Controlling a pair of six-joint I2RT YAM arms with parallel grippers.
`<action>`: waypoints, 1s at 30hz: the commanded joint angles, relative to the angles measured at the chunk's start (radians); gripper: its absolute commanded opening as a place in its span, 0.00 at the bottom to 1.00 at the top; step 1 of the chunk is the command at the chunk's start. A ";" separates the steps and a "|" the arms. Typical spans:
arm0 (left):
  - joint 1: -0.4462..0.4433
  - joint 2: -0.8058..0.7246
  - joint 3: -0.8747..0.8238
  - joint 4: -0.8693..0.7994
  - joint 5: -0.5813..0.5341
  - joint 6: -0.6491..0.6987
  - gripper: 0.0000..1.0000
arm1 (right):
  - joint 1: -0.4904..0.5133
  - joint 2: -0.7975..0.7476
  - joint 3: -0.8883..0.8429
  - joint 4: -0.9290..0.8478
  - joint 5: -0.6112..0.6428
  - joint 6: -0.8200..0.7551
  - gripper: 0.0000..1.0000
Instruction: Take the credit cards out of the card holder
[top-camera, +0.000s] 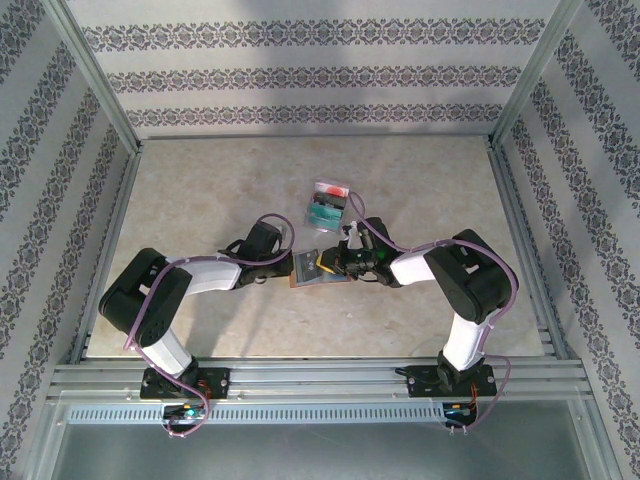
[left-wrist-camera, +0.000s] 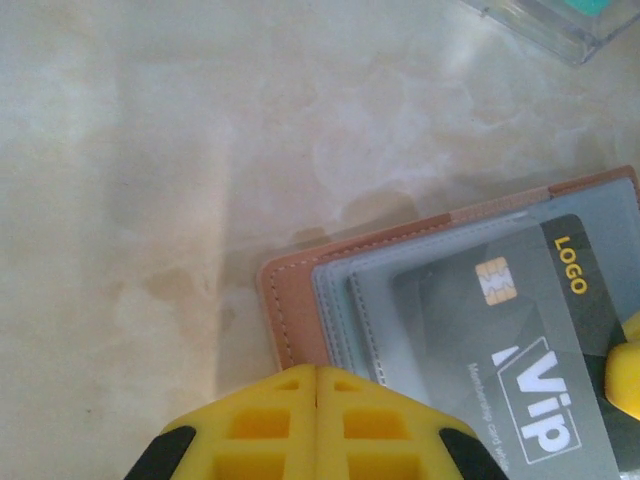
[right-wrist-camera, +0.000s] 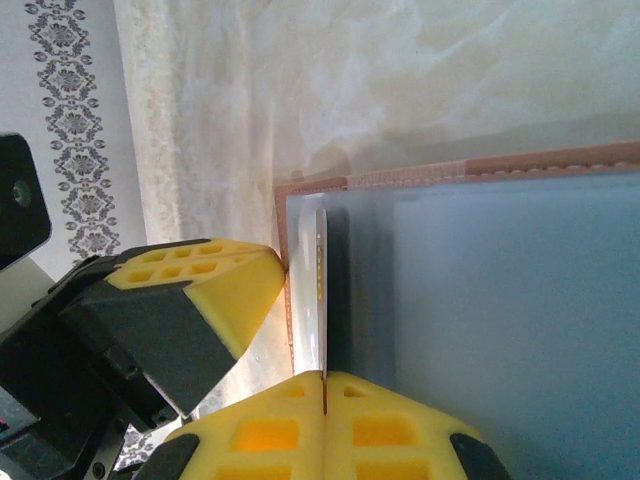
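With the right gripper (right-wrist-camera: 324, 388), pinches the VIP card (left-wrist-camera: 520, 335) edge-on, clenched tight on its end. With the left gripper (left-wrist-camera: 317, 390), likewise clenched but grasping nothing, hovers by the brown border of the card holder (left-wrist-camera: 288, 300). Lies open and flat on the desk (left-wrist-camera: 150, 200) between the two grippers, long axis running from one to the other, with the card on the left gripper's side. Calls, by the look of it, for the left gripper to open and move in to take the card.

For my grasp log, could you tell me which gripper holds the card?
The right gripper: its jaws pinch the VIP card by its edge; the left gripper is shut empty at the holder.
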 joint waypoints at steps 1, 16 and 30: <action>0.019 -0.004 -0.007 -0.033 -0.012 0.019 0.03 | -0.015 -0.036 -0.012 -0.020 0.027 -0.041 0.03; -0.016 -0.072 0.055 -0.062 0.019 0.064 0.13 | -0.006 -0.051 0.013 -0.108 0.057 -0.084 0.02; -0.081 0.055 0.104 -0.015 0.079 0.046 0.13 | 0.001 -0.057 0.007 -0.110 0.066 -0.078 0.02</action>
